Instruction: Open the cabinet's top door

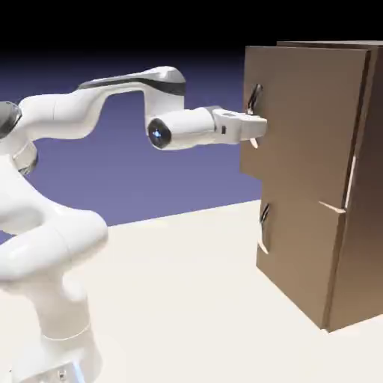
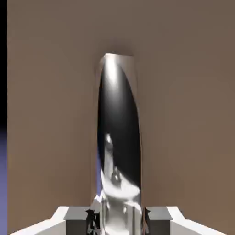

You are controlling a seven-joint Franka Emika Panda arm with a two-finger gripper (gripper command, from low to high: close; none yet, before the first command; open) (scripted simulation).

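My jaws [image 2: 118, 220]: closed in on the handle, one grey tip on either side of it.
Handle [image 2: 118, 137]: upright bar, slim and bowed, glossy black with mirror-like pale streaks; I grip its lower part, so I should keep the hold firm on so slick a finish.
Pull: I judge the grip ready; I should draw back slowly, then curve with the panel's swing, lest the bar twist or slide out.
Top door [image 1: 303, 112]: tall, flat, matt brown panel in front of me, on the cabinet's upper part; it stands partly open.
Lower door [image 1: 295, 243]: shorter, same plain brown, its own dark handle [image 1: 264, 224] below; I leave it alone.
Cabinet [image 1: 366, 224]: boxy, straight-edged, wooden, on the pale surface [image 1: 179, 299].
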